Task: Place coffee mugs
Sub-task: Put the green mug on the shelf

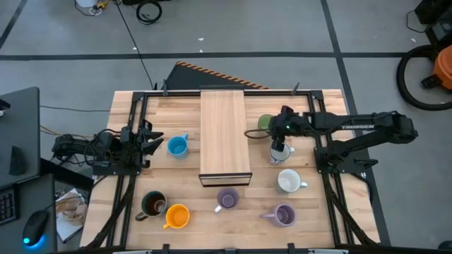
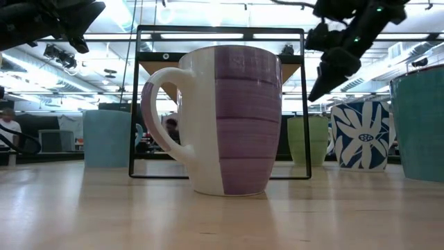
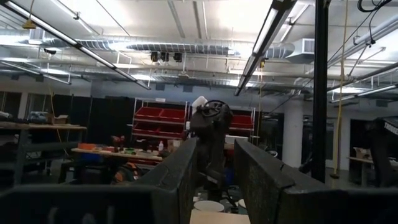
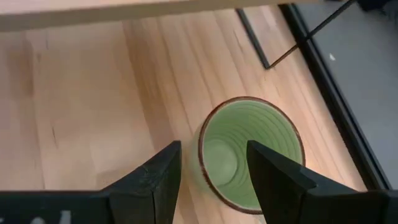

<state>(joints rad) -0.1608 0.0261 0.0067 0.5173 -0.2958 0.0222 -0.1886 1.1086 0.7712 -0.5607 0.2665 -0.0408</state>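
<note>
The right gripper (image 4: pixel 211 180) is hovering with fingers apart above the round green ceramic mug (image 4: pixel 252 152), which is sitting on the wooden surface (image 1: pixel 318 212). The other mugs are standing scattered there, so most placing looks undone. The left gripper (image 1: pixel 152 141) is waiting, fingers apart.

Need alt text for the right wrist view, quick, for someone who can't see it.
The right gripper hangs with its fingers apart just above the green mug, which stands upright and empty on the wooden table. A pale wooden board's edge runs beyond the mug.
</note>
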